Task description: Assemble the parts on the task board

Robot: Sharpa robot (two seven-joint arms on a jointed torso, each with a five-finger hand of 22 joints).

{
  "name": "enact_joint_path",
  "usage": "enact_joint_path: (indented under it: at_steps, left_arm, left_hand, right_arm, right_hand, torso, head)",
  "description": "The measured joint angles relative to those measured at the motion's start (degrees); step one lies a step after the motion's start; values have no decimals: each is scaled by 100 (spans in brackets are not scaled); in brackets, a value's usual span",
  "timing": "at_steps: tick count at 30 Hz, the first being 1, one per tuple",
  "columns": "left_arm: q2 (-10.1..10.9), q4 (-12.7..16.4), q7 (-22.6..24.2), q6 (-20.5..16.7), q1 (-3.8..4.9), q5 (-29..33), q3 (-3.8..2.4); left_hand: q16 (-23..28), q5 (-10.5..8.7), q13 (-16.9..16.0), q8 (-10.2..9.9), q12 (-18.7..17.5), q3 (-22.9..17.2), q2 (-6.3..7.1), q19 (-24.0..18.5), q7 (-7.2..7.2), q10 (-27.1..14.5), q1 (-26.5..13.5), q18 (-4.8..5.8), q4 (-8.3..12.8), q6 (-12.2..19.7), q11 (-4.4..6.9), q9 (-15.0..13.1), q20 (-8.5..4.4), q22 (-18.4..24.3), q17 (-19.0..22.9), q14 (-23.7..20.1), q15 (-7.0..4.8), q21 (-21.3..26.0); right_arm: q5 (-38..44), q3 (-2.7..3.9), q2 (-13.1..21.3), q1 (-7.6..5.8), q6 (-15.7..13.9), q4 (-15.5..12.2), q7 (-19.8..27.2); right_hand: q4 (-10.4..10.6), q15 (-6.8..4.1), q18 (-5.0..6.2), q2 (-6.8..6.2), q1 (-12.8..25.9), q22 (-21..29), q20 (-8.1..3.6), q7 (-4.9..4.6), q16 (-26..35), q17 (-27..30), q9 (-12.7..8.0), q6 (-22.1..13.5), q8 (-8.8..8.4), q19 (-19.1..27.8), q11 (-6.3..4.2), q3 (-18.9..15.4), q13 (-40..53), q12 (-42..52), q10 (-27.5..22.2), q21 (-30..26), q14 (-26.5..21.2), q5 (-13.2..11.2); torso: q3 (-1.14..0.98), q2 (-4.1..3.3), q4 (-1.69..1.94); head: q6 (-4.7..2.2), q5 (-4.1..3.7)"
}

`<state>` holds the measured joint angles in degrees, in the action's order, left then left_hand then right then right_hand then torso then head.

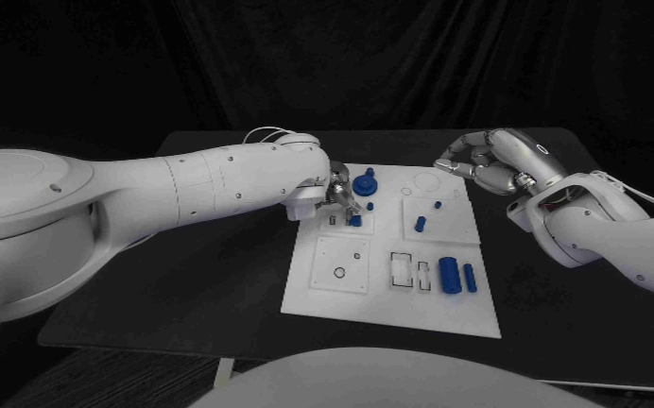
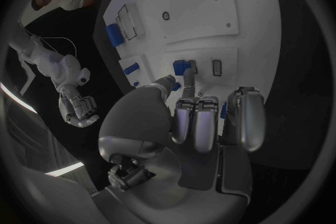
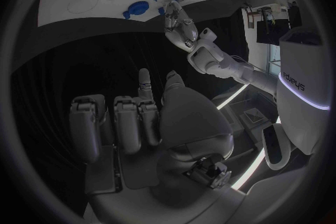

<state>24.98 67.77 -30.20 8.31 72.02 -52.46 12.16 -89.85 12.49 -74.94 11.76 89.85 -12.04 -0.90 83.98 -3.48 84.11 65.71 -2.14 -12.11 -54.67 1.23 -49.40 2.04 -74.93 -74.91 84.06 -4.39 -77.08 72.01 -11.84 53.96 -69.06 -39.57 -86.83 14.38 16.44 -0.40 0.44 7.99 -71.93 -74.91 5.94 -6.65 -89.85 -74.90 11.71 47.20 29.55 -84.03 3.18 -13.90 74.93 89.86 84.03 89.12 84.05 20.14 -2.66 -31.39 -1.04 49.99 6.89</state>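
The white task board [image 1: 357, 287] lies in the middle of the black table. My left hand [image 1: 336, 195] hovers over its far left part. Its thumb and one finger [image 2: 187, 75] reach down to a small blue part [image 1: 355, 221] [image 2: 181, 65] standing beside a slot; whether they pinch it I cannot tell. A blue knob [image 1: 366, 183] stands just past this hand. My right hand [image 1: 493, 161] hangs above the board's far right corner with its fingers [image 3: 128, 123] curled in on nothing.
Two small blue pegs [image 1: 420, 224] [image 1: 438, 205] stand mid-board. Two longer blue parts [image 1: 449, 274] [image 1: 471, 278] lie at the near right by a rectangular recess [image 1: 403, 270]. A square plate with a ring [image 1: 339, 267] sits near left. Black table surrounds the board.
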Motion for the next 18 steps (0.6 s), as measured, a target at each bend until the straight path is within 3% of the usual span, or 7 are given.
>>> enact_joint_path:
  at_steps: [18]
  left_arm:
    - [-30, -28, -23, 113, 0, -2, -6]
  left_hand:
    - [0, 0, 0, -149, 0, 17, 19, 0, -11, 0, 26, 0, -16, -114, 0, 239, 0, 0, 0, -21, 21, 0]
  right_arm:
    - [0, 0, -9, 1, 2, 5, 0]
  right_hand:
    - [16, 0, 1, 23, 23, 1, 0, 0, 0, 0, -6, 0, -22, 0, 0, -16, 2, 1, 0, 0, 0, 0]
  torso:
    - [-3, -8, 3]
  head:
    - [0, -11]
